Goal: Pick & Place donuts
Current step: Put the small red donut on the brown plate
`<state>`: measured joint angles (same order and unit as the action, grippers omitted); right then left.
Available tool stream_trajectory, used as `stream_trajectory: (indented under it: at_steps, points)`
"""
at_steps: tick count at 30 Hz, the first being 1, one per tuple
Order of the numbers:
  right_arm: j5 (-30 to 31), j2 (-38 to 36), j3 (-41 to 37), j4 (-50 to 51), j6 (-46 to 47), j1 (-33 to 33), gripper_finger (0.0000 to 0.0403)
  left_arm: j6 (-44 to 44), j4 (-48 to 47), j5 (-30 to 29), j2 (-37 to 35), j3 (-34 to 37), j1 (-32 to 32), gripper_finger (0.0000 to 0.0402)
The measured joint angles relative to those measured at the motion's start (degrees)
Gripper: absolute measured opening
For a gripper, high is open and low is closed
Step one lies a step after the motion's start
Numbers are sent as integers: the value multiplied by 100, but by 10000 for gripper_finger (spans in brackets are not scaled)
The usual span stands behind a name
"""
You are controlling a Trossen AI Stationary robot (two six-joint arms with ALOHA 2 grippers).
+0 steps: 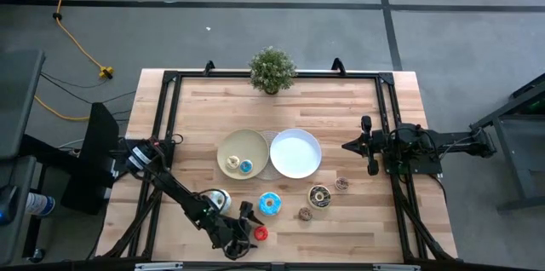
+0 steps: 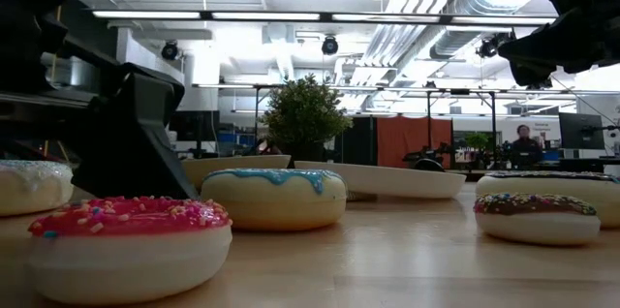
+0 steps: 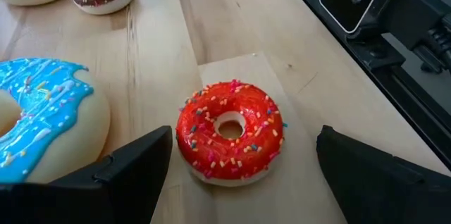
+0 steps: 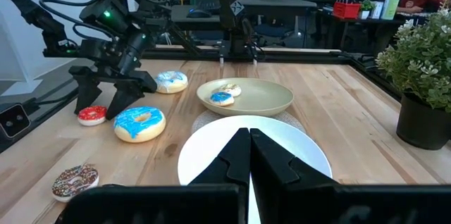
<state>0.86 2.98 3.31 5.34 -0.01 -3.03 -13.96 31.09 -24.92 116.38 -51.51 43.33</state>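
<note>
The left gripper (image 3: pixel 239 175) hangs low at the table's near edge, fingers spread wide either side of the red donut (image 3: pixel 230 129) — seemingly lined up to grasp it (nothing held yet). The beige plate (image 1: pixel 232 145) holds two small donuts. The right gripper (image 1: pixel 347 145) waits beside the white plate (image 1: pixel 295 153), closed, empty.

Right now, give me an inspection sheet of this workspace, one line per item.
Surface: wooden table, black frame rails along its edges.
Job's things: red donut between the left gripper's open fingers, not yet gripped; big blue donut beside it; two small donuts in the beige plate; white plate holds nothing; dark brown donut lies near it.
Clutter: potted plant at the far edge.
Grippers: left gripper open over the red donut; right gripper shut, waiting at the right.
Cables: yellow cable on the floor.
Surroundings: person seated in the room behind.
</note>
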Motion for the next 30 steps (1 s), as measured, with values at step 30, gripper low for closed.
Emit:
stream_trajectory:
  at_steps: [30]
  points:
    - [0,0,0,0,0,-2,0,-136,-57,194,9,2,-175,241]
